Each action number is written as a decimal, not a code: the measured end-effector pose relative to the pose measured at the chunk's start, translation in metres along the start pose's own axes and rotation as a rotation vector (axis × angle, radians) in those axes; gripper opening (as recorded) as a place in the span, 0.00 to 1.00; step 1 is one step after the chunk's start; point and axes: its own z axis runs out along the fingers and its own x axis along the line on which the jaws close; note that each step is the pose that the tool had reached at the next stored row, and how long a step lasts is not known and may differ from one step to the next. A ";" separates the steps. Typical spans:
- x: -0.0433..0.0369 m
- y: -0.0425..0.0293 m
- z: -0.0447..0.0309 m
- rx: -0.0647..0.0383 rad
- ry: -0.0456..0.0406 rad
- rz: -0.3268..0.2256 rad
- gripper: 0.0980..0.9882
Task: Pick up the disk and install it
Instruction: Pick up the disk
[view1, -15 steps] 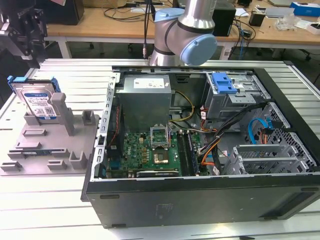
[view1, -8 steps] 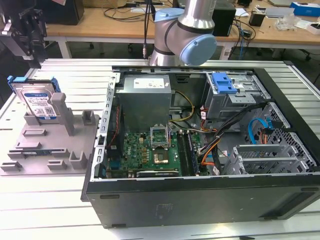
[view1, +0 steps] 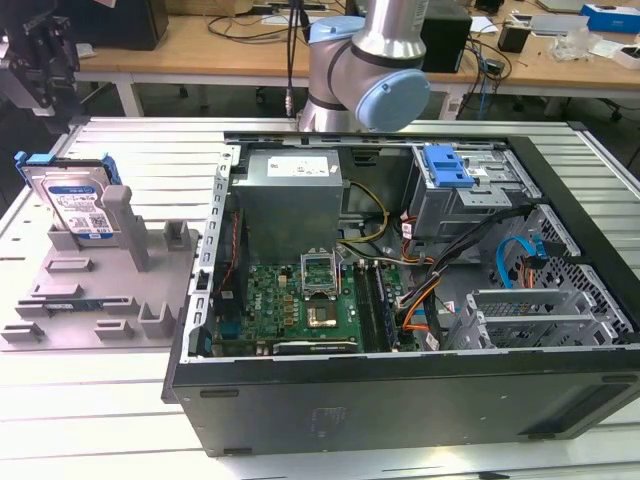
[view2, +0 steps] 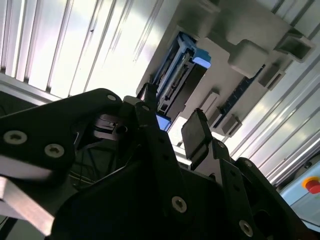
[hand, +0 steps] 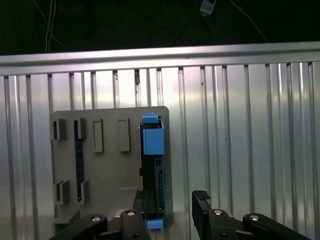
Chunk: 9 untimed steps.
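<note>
Two black fingers (hand: 202, 212) of the pincer (hand: 167, 220) stand apart: the pincer is released and grips nothing. In both wrist views the gap between the fingers lines up with the disk (hand: 152, 170), which lies beyond the fingertips. Neither finger touches it.

The disk stands on edge in a slot of a grey plastic holder (view1: 90, 290), its blue rail framing the silver body. In the exterior view the disk (view1: 75, 200) leans slightly back, label facing outward, at the far corner of the holder on the exterior view's left. The holder rests flat on the slatted metal bench (view1: 90, 420).

Just beside the holder, towards the exterior view's right, an open computer case (view1: 400, 400) lies on the same bench. Inside it sits a grey drive bay (view1: 470, 205) — a blue latch (view1: 445, 165) is fixed on top. The arm (view1: 375, 60) rises behind the case.
</note>
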 end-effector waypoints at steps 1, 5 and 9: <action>-0.0003 0.0018 0.0003 0.000 0.0007 -0.005 0.43; -0.0003 0.0102 0.0022 0.000 0.0020 -0.024 0.43; -0.0001 0.0173 0.0041 0.001 0.0026 -0.038 0.43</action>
